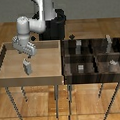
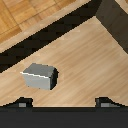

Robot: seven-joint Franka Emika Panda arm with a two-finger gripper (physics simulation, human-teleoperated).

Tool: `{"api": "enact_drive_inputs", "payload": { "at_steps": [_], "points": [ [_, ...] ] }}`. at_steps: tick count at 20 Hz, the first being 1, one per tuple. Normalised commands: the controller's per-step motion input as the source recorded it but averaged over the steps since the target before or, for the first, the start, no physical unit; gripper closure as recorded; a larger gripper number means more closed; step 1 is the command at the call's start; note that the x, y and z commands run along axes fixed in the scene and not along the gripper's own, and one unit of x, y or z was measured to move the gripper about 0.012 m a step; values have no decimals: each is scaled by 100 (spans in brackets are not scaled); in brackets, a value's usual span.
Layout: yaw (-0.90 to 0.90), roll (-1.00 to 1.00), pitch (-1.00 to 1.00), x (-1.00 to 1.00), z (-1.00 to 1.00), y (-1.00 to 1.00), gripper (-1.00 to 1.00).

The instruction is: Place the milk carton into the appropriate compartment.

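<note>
The milk carton (image 1: 28, 67) is a small grey box standing on the floor of the light wood tray (image 1: 46, 71), on the exterior view's left. In the wrist view the carton (image 2: 40, 76) sits on the light wood, apart from both fingers and not between them. My gripper (image 1: 26, 59) hangs just above the carton, tilted. It is open and empty (image 2: 65, 103). Its two dark fingertips (image 2: 22, 103) stand wide apart at the picture's edge.
A dark wood box with several compartments (image 1: 93, 57) stands on the exterior view's right, beside the tray. Small grey blocks (image 1: 81, 68) sit inside its compartments. The tray's raised dark walls (image 2: 107, 20) run close by the carton. Both bins stand on thin legs.
</note>
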Motion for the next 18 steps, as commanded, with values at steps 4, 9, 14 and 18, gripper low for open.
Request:
{"api": "enact_drive_inputs", "payload": {
  "at_steps": [4,9,14,18],
  "points": [
    [0,0,0,25,0,25,-100],
    [0,0,0,20,0,0,-100],
    [0,0,0,20,0,0,-100],
    [0,0,0,25,0,0,-100]
  ]
}}
